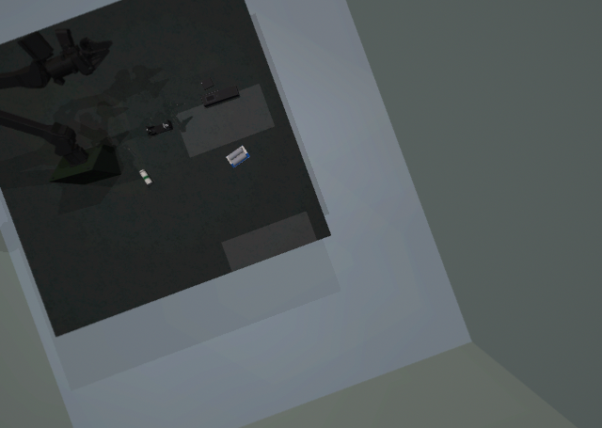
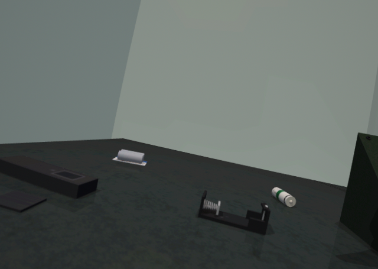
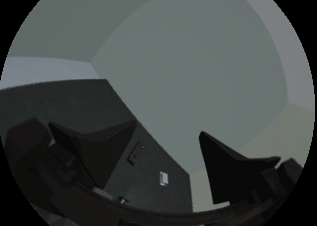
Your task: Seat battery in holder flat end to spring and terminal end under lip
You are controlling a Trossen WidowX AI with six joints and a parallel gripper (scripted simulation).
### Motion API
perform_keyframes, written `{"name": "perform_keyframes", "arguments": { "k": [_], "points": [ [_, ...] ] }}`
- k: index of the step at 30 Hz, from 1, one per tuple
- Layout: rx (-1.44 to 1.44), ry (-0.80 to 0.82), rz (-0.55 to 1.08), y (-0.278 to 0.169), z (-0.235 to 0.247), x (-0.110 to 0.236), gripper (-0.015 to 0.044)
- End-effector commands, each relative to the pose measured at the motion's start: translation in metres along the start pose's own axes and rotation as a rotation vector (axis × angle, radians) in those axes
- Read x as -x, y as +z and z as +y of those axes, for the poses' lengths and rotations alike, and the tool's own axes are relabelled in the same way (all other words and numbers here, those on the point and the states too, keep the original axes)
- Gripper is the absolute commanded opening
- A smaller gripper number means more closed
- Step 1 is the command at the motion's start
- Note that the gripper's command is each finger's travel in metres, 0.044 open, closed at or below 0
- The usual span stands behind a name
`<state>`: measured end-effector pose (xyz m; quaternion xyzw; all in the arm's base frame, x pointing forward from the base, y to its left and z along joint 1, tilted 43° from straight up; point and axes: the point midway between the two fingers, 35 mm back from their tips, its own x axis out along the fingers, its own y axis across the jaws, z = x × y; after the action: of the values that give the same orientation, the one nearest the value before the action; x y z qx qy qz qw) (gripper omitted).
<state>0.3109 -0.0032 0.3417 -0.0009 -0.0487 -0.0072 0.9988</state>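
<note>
The battery (image 1: 145, 176) (image 2: 283, 197) is white with a green band and lies on its side on the dark mat, apart from the holder. The black holder (image 1: 159, 128) (image 2: 233, 217) stands empty; its spring (image 2: 211, 206) is at the left end in the exterior view and a raised end block is at the right. My gripper (image 1: 96, 49) (image 3: 168, 130) is open and empty. It is held high at the far left of the mat, well away from both. It does not show in the exterior view.
A long black box (image 1: 221, 95) (image 2: 48, 175) and a thin dark plate (image 1: 208, 82) (image 2: 19, 200) lie to the left of the holder in the exterior view. A grey cylinder on a white-blue base (image 1: 237, 156) (image 2: 130, 156) lies further off. The arm's dark green base (image 1: 92, 166) (image 2: 363, 193) stands close to the battery.
</note>
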Motion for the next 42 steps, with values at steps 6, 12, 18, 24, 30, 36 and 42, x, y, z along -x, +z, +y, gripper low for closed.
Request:
{"name": "perform_keyframes", "arguments": {
  "k": [6,12,18,24,30,36,42],
  "points": [
    [-0.053,-0.067,0.221,-0.061,-0.027,-0.022,0.0246],
    [-0.197,-0.157,0.591,-0.169,-0.073,-0.029,0.0246],
    [-0.368,-0.217,0.854,-0.245,-0.098,-0.01,0.0246],
    [-0.719,-0.345,1.212,-0.338,-0.118,0.047,0.0246],
    [-1.163,-0.487,1.509,-0.401,-0.11,0.117,0.0246],
    [-1.622,-0.607,1.71,-0.428,-0.084,0.173,0.0246],
    [-1.637,-0.611,1.716,-0.429,-0.083,0.175,0.0246]
  ]
}}
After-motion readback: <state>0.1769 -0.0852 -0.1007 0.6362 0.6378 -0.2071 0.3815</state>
